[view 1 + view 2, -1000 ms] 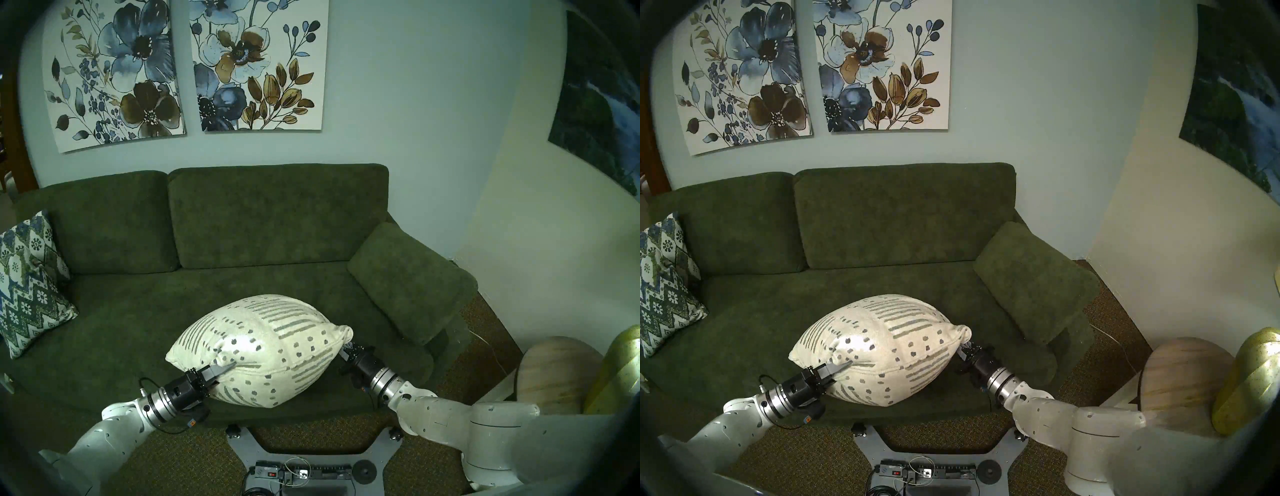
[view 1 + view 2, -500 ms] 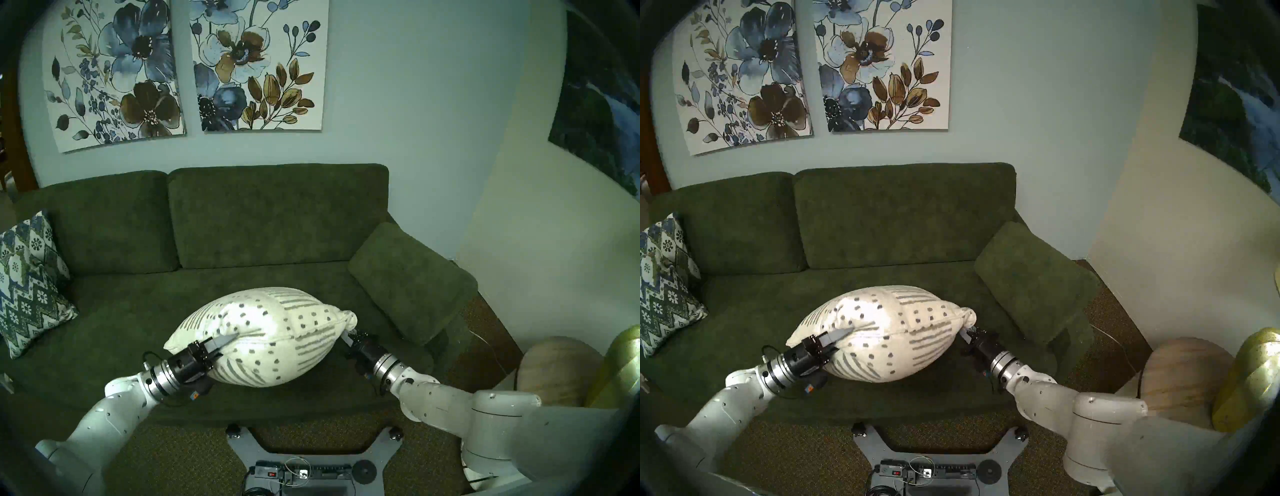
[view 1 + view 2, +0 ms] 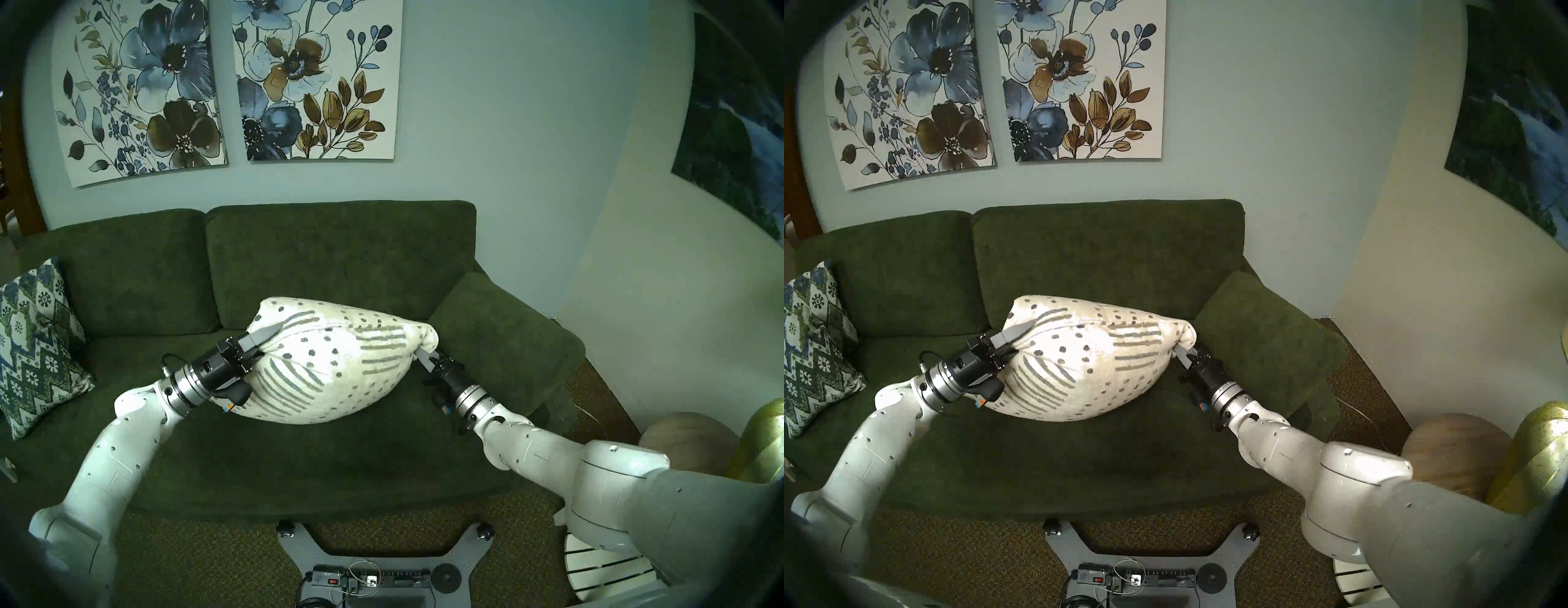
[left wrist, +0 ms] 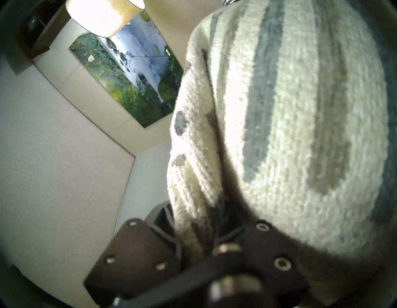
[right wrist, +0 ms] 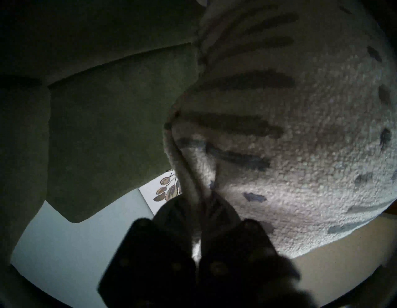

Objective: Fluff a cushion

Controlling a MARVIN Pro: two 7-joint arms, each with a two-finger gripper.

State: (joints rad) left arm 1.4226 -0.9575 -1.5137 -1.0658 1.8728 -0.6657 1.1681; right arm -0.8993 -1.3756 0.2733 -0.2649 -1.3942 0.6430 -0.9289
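Note:
The cream cushion with grey-green dots and dash stripes hangs in the air over the green sofa seat, bulging between my two arms. My left gripper is shut on a fold of its left side, one finger lying across the top fabric. My right gripper is shut on a pinched fold at its right corner. In the left wrist view the knitted cushion fills the right half. The right wrist view shows the cushion's piped edge running down between the dark fingers.
The dark green sofa has a loose green cushion at its right end, close to my right gripper. A blue-green zigzag pillow leans at the left end. A round wooden table and a gold vase stand at the right.
Both arms have lifted the cushion up and away from the sofa's front edge toward the backrest. It has rolled, so its underside stripes now face me. Both grips held.

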